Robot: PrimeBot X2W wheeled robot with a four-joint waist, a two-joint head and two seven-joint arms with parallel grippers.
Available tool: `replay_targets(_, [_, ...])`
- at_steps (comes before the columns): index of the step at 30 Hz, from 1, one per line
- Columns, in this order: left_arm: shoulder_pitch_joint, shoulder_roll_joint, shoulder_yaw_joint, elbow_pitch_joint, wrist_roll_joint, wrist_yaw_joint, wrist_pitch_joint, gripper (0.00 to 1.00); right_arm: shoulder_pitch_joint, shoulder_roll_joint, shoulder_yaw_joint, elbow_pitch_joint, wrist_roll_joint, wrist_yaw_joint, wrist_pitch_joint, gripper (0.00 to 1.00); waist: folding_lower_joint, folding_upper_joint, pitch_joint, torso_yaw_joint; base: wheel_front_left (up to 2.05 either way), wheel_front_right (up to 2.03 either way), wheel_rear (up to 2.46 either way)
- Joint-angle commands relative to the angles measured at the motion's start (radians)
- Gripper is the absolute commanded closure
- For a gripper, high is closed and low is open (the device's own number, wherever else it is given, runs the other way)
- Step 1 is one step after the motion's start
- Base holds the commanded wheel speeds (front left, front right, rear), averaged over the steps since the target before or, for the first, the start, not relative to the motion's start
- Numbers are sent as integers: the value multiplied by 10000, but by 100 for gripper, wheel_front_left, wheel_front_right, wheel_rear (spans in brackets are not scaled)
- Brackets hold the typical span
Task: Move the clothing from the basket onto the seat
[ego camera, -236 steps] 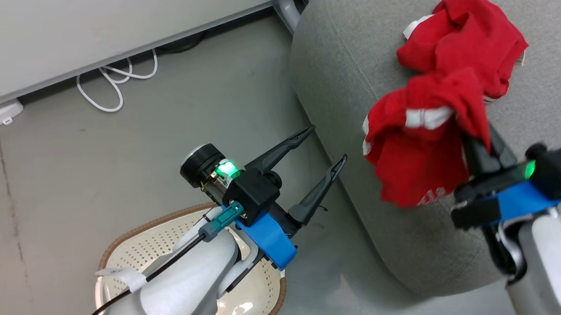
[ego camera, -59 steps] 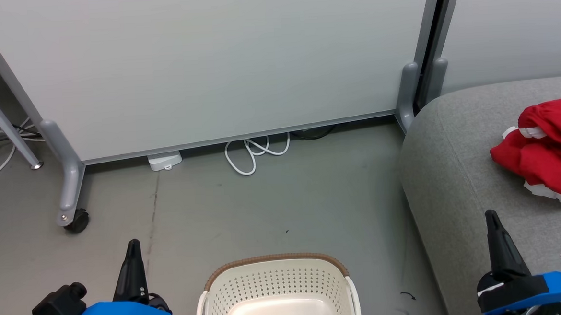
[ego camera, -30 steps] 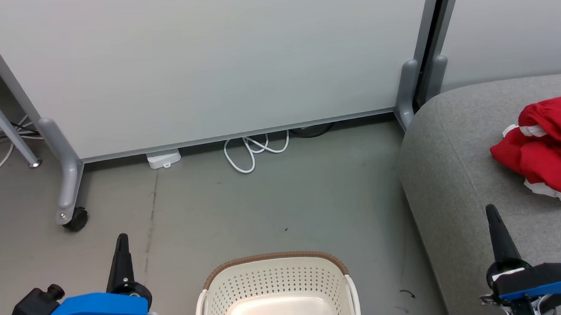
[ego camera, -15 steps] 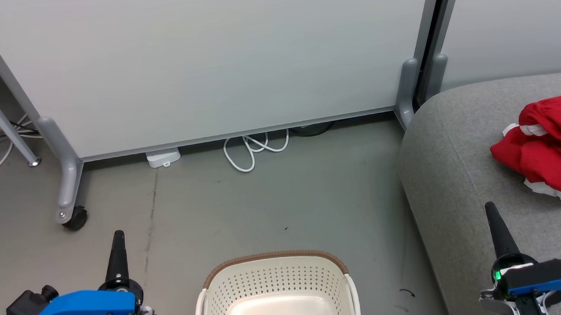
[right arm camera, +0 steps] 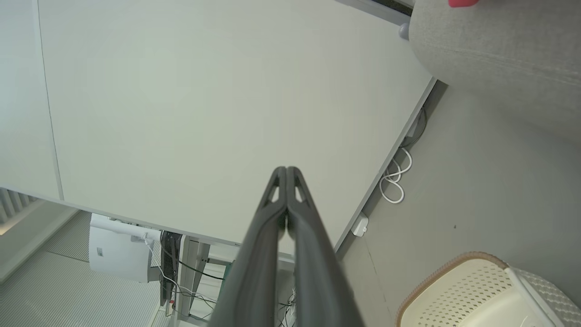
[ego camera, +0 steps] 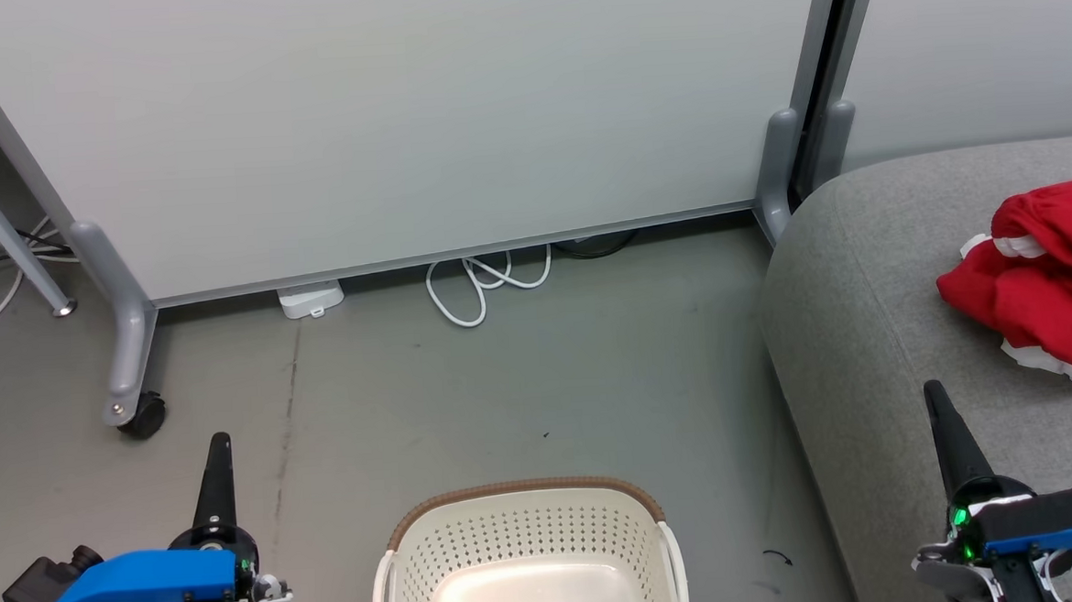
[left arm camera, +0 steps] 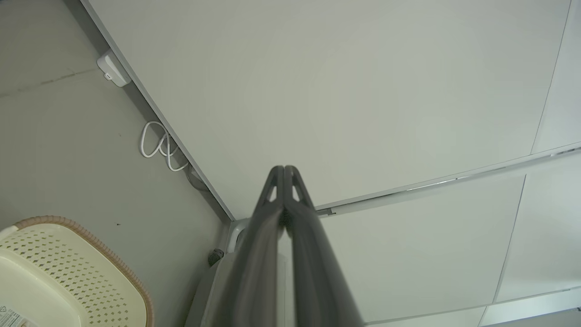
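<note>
The left gripper (ego camera: 218, 441) has its two dark tapered fingers pressed flat together on nothing, and so has the right gripper (ego camera: 932, 390). The left one points up over open grey floor (ego camera: 504, 385), and the right one's tip shows against the seat near its rounded left edge. Between them stands the basket (ego camera: 523, 490), with free floor on both sides up to the pale panel (ego camera: 398, 115), whose foot has a caster (ego camera: 143, 418) and a looped white cable (ego camera: 476, 290). The clothing (ego camera: 1040, 284) lies crumpled on the seat's top, well apart from the right gripper. The right wrist view looks past the panel's edge to a white box (right arm camera: 120, 247) with cables. The basket is perforated cream plastic with a brown woven-look rim and a smooth labelled bottom; the seat is nubbly grey cloth.
</note>
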Motion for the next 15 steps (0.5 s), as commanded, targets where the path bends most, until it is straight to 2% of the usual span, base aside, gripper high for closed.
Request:
replay_targets(1, [-214,13,55,-105,-149,-24,46,100,-188,-47,-26,-34,197,6,61,100,-1,0,2,0,0,0,0])
replay_targets(15, [-273,-24,235,-166,-1338,-28,370,100,-263,-50,-59,35,1464,6,381,100,-1,0,39,-9,0,0,0])
